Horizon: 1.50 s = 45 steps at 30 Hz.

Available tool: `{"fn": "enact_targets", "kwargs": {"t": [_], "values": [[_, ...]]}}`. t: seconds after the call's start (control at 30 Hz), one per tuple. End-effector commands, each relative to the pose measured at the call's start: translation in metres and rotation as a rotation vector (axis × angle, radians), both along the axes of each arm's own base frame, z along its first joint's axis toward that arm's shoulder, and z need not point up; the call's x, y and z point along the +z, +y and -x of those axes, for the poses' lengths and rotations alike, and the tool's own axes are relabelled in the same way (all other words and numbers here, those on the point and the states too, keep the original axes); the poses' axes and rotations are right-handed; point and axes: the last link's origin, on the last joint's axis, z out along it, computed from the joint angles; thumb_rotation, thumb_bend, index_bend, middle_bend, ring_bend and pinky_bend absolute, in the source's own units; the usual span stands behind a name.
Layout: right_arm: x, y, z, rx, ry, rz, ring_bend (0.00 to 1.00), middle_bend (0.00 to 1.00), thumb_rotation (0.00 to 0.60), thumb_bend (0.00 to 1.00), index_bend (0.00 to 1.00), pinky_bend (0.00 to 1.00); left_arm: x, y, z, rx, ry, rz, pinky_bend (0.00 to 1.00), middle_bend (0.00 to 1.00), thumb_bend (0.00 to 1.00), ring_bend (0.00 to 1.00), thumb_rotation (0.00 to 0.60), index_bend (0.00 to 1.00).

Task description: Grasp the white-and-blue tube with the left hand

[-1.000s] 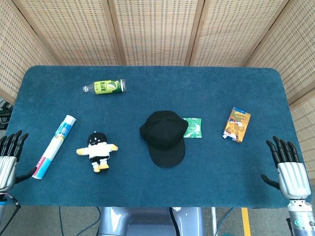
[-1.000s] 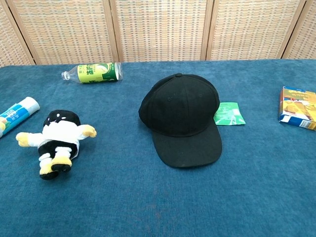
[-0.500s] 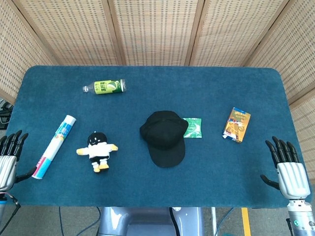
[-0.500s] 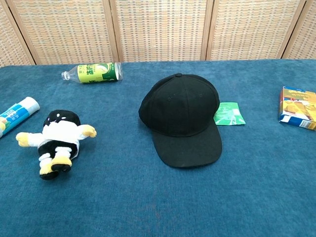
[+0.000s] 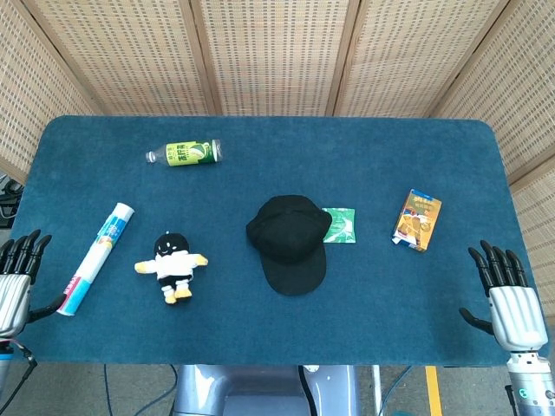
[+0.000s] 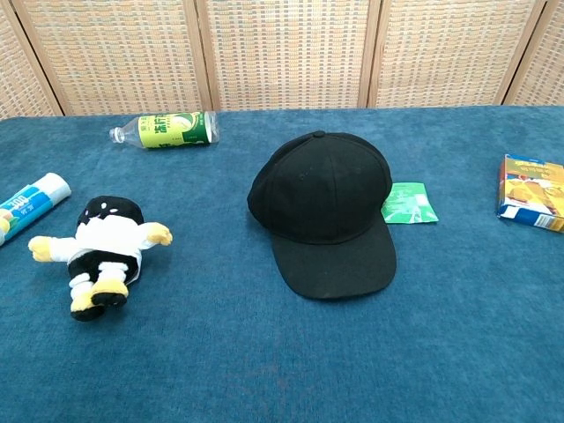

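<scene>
Bright, even, sharp; faint shadows

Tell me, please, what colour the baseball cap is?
Plain black baseball cap; the chest view shows it best.

Table (image 5: 260, 329): tube (image 5: 95, 257), doll (image 5: 172, 263), cap (image 5: 289, 241), perhaps sachet (image 5: 340, 224).

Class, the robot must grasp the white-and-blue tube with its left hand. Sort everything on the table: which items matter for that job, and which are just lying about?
Belongs to the job:
white-and-blue tube, lying at the table's left side
left robot hand, open, holding nothing

Just lying about:
green-labelled bottle
plush doll
black cap
green sachet, partly under the cap
orange carton
right robot hand, open
</scene>
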Motion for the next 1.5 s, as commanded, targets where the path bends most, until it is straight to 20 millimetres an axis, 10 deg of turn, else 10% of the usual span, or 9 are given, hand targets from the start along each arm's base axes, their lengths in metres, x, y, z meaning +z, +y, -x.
{"fn": "enact_targets", "kwargs": {"t": [0.03,0.2,0.83,1.5], "values": [[0.001,0.000,0.000,-0.001,-0.004,0.001,0.00,0.00,0.600,0.13,0.00,0.00,-0.001,0.001,-0.001,0.005,-0.011,0.012,0.00,0.00,0.23,0.00,0.600,0.14],[0.003,-0.001,0.001,-0.007,-0.012,0.006,0.00,0.00,0.600,0.13,0.00,0.00,-0.004,0.012,-0.002,0.037,-0.031,0.056,0.00,0.00,0.30,0.00,0.600,0.29],[0.003,0.000,0.001,-0.001,-0.032,-0.002,0.00,0.00,0.600,0.13,0.00,0.00,-0.066,0.085,-0.012,0.143,-0.077,0.283,0.00,0.00,0.31,0.00,0.600,0.35],[0.005,-0.001,0.001,0.002,-0.058,0.008,0.00,0.00,0.600,0.13,0.00,0.00,-0.111,0.096,-0.028,0.169,-0.066,0.354,0.00,0.00,0.31,0.00,0.600,0.36]]}}
